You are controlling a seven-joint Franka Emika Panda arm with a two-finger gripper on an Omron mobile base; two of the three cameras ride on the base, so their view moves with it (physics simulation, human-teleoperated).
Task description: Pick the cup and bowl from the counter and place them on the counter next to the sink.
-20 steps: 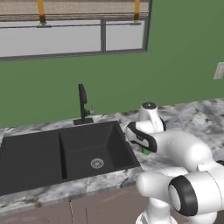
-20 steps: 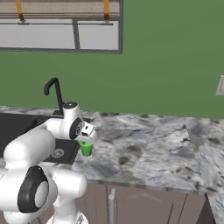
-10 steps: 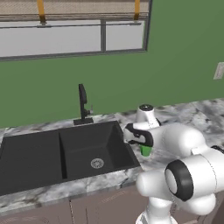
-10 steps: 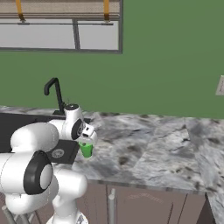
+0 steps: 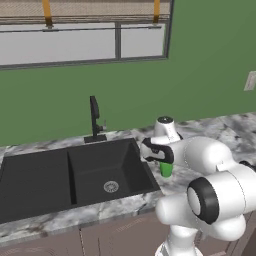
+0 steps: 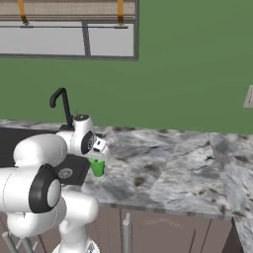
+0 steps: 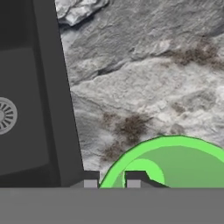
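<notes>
Grey-and-white marbled stone counter [image 6: 168, 163] runs beneath a green wall, with the dark grey recessed rectangular sink [image 5: 70, 175] and its thin black curved faucet [image 5: 94, 116] set into it. Just beside the sink's right rim, near the counter's front edge, the two-finger gripper [image 7: 111, 178] pinches the rim of the small bright green cup [image 6: 97, 166], one dark fingertip [image 7: 136, 176] inside and the other outside. Whether the cup's base touches the stone cannot be told.
</notes>
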